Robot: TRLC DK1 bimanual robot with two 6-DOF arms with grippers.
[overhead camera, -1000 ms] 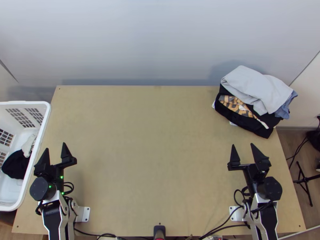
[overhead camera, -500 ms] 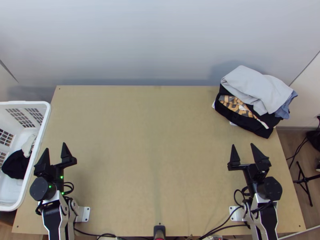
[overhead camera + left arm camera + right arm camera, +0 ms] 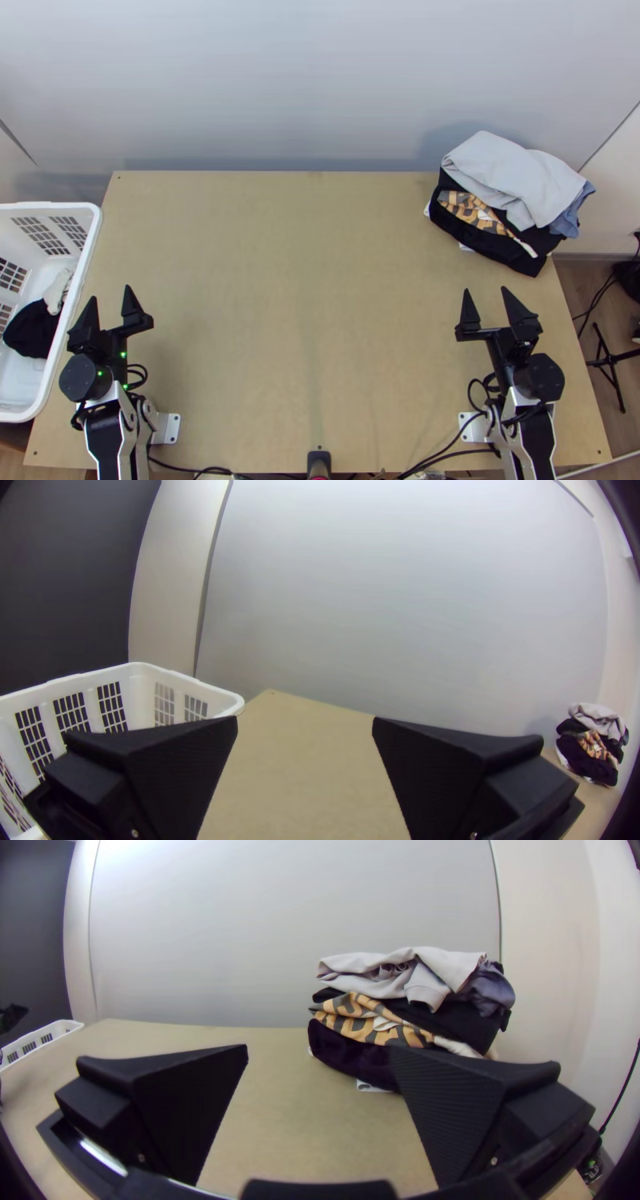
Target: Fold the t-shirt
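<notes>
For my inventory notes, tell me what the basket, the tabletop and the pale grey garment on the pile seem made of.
The basket: probably moulded plastic, smooth, with rounded corners and slotted walls. The tabletop: likely wood or board, matte, evenly light brown. The pale grey garment: matte cloth, judging by its soft folds; fibre unclear.

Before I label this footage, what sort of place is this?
Probably a robotics workspace for laundry: two robot arms at a wooden table, a pile of clothes and a white basket.
</notes>
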